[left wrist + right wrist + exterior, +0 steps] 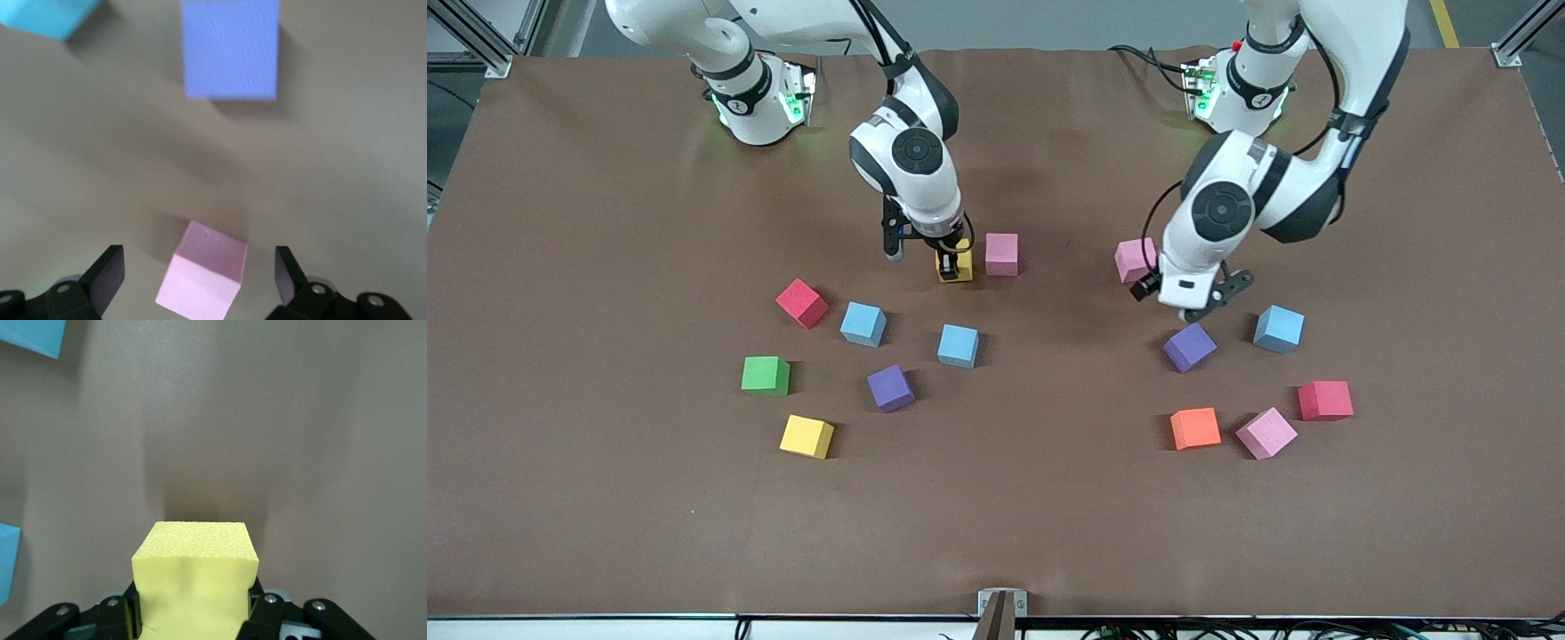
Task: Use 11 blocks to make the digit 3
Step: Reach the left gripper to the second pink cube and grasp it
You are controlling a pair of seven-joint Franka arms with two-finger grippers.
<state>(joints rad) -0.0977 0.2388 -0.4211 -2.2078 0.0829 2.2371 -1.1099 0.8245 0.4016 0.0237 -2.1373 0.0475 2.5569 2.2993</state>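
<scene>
Two grippers over brown table — right gripper clamps yellow block, left gripper wide.

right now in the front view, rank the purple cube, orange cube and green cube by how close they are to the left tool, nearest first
1. Purple cube: just under the open left tool, at the left arm's end of the table.
2. Orange cube: same end, nearer the front camera than that purple cube.
3. Green cube: farthest by a wide margin, at the right arm's end of the table.
</scene>
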